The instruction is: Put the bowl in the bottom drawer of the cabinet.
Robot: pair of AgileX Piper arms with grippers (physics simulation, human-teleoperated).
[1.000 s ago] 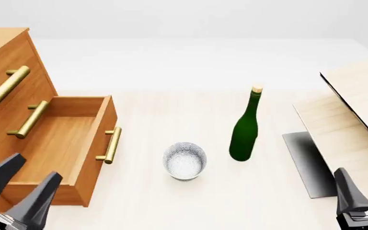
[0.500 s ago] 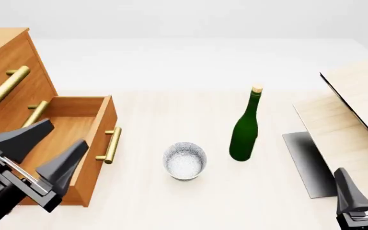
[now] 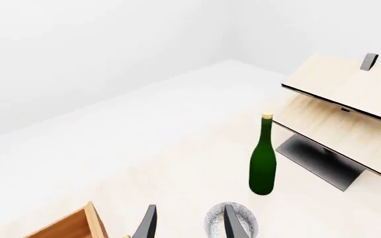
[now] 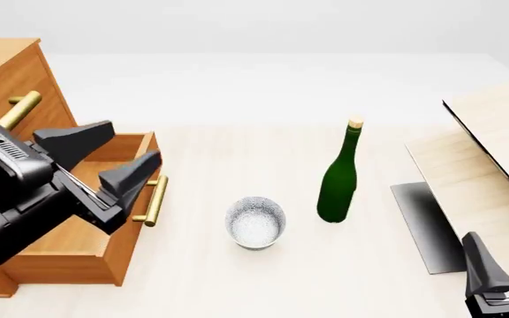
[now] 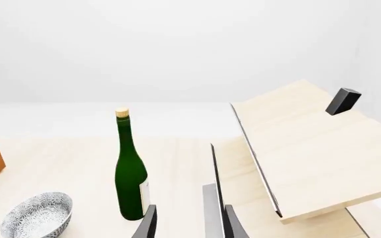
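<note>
Front view: 1 cabinet (image 4: 7, 73) stands at the left, its bottom drawer (image 4: 104, 218) pulled out, with 2 brass handles in sight. The left gripper (image 4: 113, 156) hangs above the drawer's front edge, fingers spread and holding nothing. 1 bowl (image 4: 256, 222) sits on the table (image 4: 236, 278) between the drawer and 1 green bottle (image 4: 338, 179) (upright, corked). Pale boards (image 4: 484, 165) slope at the right. The right gripper (image 4: 502, 265) sits low at the right corner with 2 fingers parted, empty.

Left wrist view: 2 fingertips (image 3: 149, 223) frame bare table, the bowl (image 3: 233, 225) just behind 1 of them. 1 bottle (image 3: 263, 158) stands beyond, the boards (image 3: 343, 114) farther off, and the drawer's corner (image 3: 71, 225) shows.

Right wrist view: 1 bowl (image 5: 37, 214), 1 bottle (image 5: 131, 171), 2 stacked boards (image 5: 303, 144), and 2 fingertips (image 5: 149, 223) apart.
</note>
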